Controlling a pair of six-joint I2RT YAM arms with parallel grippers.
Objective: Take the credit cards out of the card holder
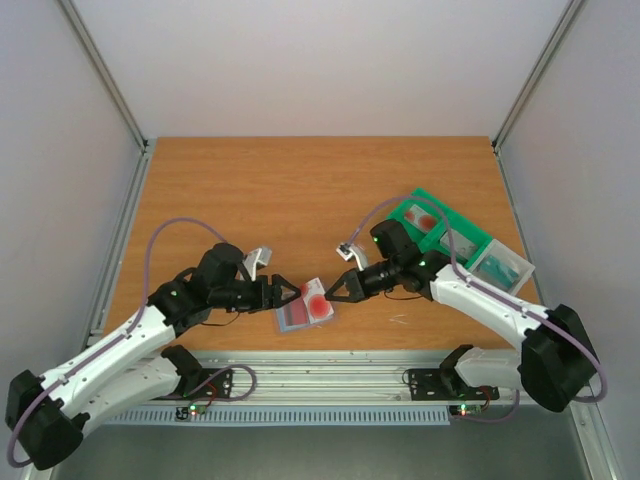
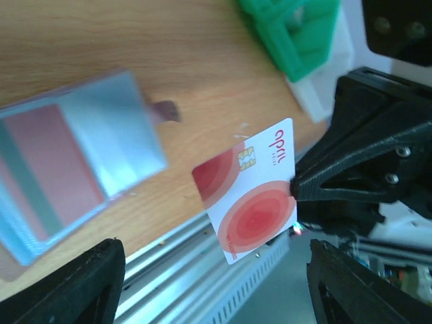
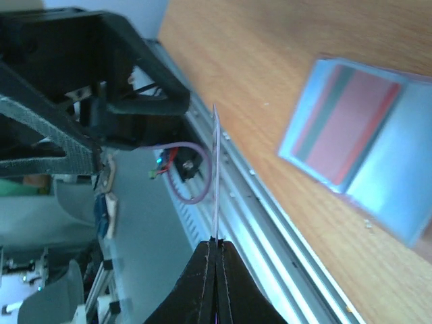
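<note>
So my right gripper (image 1: pixel 331 296) is pinched tight on the edge of the white card with the red circle (image 2: pixel 253 196), holding it up off the table (image 1: pixel 300 190) right by the blue-grey card holder (image 1: pixel 297 319), and my left gripper (image 1: pixel 293 293) sits wide apart just beside it.

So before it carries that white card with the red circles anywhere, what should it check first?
1. Right hand grips the white card with red circles: ok, fingers shut on its edge.
2. Card free of the blue-grey bifold card holder: ok, it is out of the pockets and held in the air.
3. Left hand off the card: ok, open, with its fingers apart and not touching it.
4. Holder emptied: not ok, a red card sits in a pocket.
5. Free spot in the green plastic tray: cannot tell.
</note>
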